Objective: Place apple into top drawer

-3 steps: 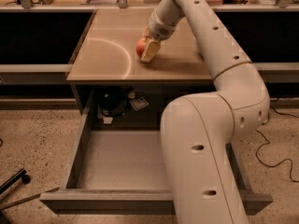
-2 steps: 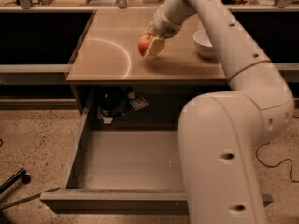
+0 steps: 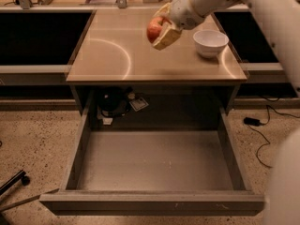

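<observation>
The apple (image 3: 153, 30) is red-orange and sits between the pale fingers of my gripper (image 3: 161, 28), which is shut on it. The gripper holds it in the air above the middle of the tan counter top (image 3: 112, 55), well clear of the surface. The top drawer (image 3: 154, 163) is pulled fully open below the counter, wide and grey, with a bare flat bottom. The apple is above the counter, behind the drawer's opening, not over it.
A white bowl (image 3: 210, 42) stands on the counter just right of the gripper. My white arm (image 3: 262, 8) crosses the top right and fills the right edge. A dark object and cables (image 3: 115, 104) lie under the counter. A cable (image 3: 255, 125) lies on the floor at right.
The gripper has lifted the apple off the counter top and carried it up and to the right. The arm has swung right, uncovering the bowl and the drawer.
</observation>
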You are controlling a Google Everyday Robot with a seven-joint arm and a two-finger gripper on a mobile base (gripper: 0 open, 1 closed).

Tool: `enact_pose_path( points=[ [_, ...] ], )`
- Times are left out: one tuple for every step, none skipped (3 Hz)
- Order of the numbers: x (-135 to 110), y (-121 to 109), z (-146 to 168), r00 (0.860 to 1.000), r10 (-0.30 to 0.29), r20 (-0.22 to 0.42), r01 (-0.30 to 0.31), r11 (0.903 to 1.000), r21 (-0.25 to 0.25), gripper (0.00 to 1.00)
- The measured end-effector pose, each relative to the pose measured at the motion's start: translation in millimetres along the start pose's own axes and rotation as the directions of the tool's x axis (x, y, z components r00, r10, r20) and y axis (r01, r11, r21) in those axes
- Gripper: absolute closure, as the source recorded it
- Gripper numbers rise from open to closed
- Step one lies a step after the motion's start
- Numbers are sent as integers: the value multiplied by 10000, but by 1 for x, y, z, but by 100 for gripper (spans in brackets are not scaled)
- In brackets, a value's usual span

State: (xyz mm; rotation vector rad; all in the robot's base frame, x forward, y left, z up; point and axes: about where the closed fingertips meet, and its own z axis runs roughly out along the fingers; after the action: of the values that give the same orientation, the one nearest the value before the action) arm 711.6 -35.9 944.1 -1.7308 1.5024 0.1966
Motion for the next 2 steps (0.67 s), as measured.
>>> enact_pose_path(
  points=[
    [-18, 39, -22, 9995, -89, 316, 82, 9997, 215, 100],
    [-14, 112, 12, 9998, 41, 195, -12, 9891, -1470, 100]
  ],
)
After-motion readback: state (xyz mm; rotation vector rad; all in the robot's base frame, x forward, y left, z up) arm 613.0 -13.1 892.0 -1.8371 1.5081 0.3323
